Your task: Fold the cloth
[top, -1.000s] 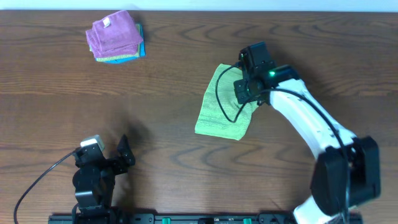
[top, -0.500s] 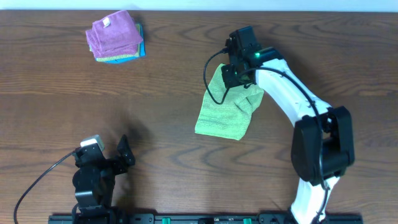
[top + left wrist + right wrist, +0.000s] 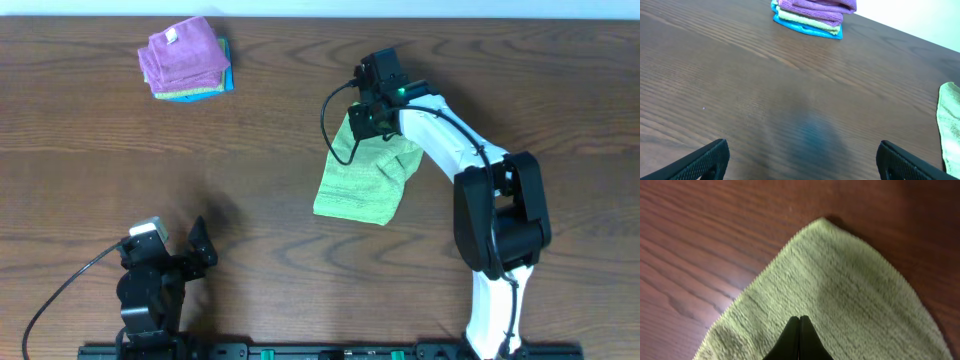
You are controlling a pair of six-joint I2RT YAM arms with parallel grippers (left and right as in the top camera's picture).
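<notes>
- One cloth point(image 3: 362, 180), lime green, is lying on the table point(image 3: 250, 200) directly under the right gripper point(image 3: 799, 327), with a pointed corner reaching just ahead of the tips.
- Right fingers are pressing tightly together. Whether any fabric is caught between them, I cannot tell.
- Left gripper point(image 3: 802, 160) is standing spread wide, well apart from the cloth, which is showing only at its far right edge.
- Judging by the ribbed pile, the cloth is looking light, soft and limp, likely sagging and dragging rather than keeping shape, and not fragile.
- Pinching a corner or hem low against the table is looking like the best hold. One corner, beside the right gripper toward its arm, appears to be lying doubled over.
</notes>
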